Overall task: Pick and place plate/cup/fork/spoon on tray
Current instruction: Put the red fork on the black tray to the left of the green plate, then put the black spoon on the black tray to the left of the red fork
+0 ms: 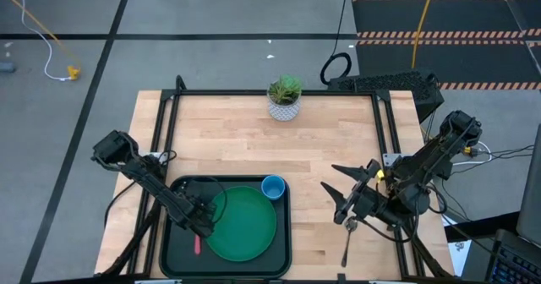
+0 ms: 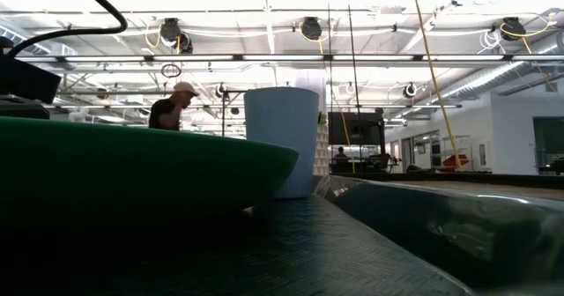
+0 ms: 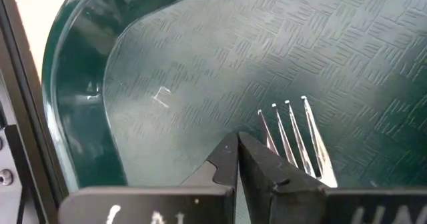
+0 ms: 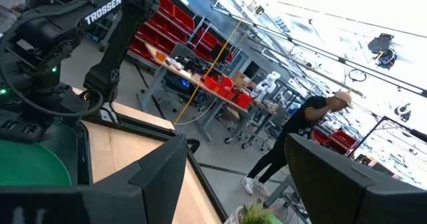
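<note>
Fork [image 3: 293, 134] lies on the tray [image 1: 173, 259] floor just beside the plate [image 1: 245, 225], left gripper [image 1: 203, 225] closed at its tines end, gripping nothing I can confirm. Right gripper [image 1: 342, 201] stands open over the spoon [image 1: 347, 242], well off the tray, likely next.

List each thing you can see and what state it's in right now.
plate: flat on the tray.
cup: upright, in the tray's corner beside the plate.
fork: lying on the tray, left of the plate.
spoon: on the table, off the tray.
left gripper: jaws shut, above the fork.
right gripper: jaws open, empty.
</note>
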`<state>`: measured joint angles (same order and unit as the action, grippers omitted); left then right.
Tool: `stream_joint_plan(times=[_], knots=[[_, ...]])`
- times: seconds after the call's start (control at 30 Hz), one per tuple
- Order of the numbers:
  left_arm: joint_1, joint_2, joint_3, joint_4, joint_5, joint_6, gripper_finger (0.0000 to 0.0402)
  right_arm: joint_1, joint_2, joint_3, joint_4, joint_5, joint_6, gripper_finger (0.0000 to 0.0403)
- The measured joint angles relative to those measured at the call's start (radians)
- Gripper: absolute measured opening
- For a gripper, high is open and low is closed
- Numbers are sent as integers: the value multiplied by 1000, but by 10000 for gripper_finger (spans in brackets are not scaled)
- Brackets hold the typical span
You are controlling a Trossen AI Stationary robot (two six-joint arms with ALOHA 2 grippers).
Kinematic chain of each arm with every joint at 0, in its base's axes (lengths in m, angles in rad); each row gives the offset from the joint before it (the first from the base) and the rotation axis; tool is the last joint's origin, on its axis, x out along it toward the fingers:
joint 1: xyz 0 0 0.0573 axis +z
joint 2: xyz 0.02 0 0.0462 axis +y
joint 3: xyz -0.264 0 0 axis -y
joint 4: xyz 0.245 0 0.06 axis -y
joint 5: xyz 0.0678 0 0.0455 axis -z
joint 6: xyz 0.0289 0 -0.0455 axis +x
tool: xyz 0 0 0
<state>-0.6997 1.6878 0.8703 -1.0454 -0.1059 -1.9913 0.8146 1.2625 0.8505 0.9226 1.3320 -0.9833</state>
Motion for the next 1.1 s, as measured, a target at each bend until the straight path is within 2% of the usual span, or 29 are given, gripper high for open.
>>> stream_joint_plan(times=[0.3,0.47,0.57,0.63,0.67,0.9,1.1], knots=[[26,-13,0,-1,5,91,19,-2,0,0,0,6,41,247],[47,-103,1,-39,-2,158,19,-2,0,0,-1,8,212,247],[54,-185,1,-92,-19,198,19,23,0,0,-40,113,412,247],[49,-246,1,-104,-68,214,19,54,7,0,-72,220,563,247],[44,-272,1,-104,-103,221,19,71,13,0,-74,240,624,247],[-38,-355,1,36,-434,325,19,214,65,18,-12,239,1014,247],[-77,-354,1,244,-514,503,19,249,178,74,-15,239,1155,247]])
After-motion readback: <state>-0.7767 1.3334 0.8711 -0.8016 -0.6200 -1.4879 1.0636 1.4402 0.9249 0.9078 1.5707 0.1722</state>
